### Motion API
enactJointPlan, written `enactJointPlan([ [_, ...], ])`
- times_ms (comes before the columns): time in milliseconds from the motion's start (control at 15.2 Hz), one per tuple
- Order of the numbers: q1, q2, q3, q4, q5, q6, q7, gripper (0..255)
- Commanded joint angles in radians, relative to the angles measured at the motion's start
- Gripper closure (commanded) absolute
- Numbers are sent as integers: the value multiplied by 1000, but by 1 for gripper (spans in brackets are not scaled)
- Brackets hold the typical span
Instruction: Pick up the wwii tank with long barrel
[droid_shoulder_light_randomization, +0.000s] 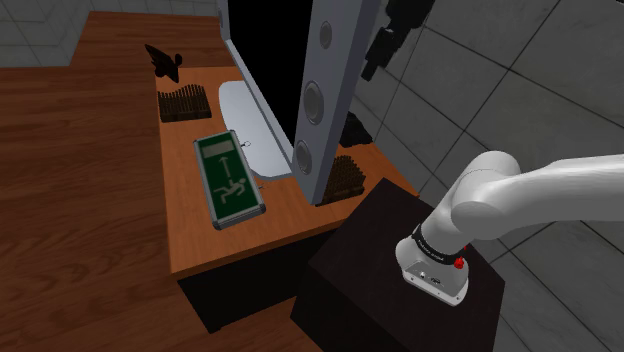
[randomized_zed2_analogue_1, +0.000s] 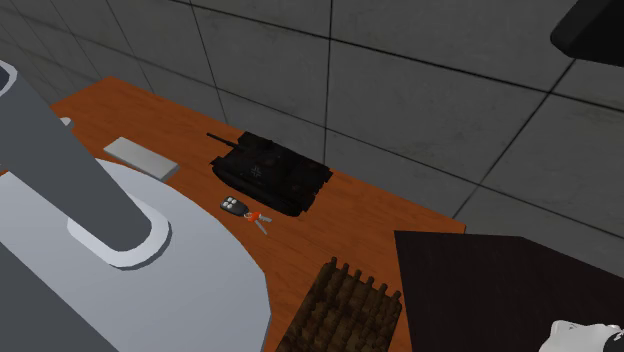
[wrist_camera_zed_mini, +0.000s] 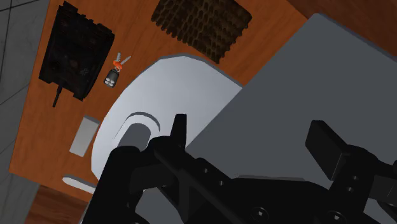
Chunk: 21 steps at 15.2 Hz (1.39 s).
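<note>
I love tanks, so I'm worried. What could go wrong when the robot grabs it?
The big grey panel sits right in front of the open pincer, so the arm might bump it reaching the black tank. The keys lie close beside the tank and could get knocked. Pinching the thin barrel might let it slip.

White arm (droid_shoulder_light_randomization: 540, 200) rose from its mount, elbowed out past the shoulder view's right edge. Black tool (wrist_camera_zed_mini: 253, 139): fingers (wrist_camera_zed_mini: 179, 130) stood apart, clasping nothing.

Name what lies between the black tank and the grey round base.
A small key fob with keys lies there, plain in the second exterior and wrist views.
</note>
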Motion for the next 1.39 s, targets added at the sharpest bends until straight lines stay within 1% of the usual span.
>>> enactJointPlan([
  [0,0,0,0,0,0,0,0,0],
  [330,-37,153,-56,29,-20,91,-18,0],
  [660,-68,317,-111,82,-29,169,-38,0],
  [990,-95,488,-164,159,-23,229,-61,0],
  [1320,-120,665,-215,260,2,270,-89,0],
])
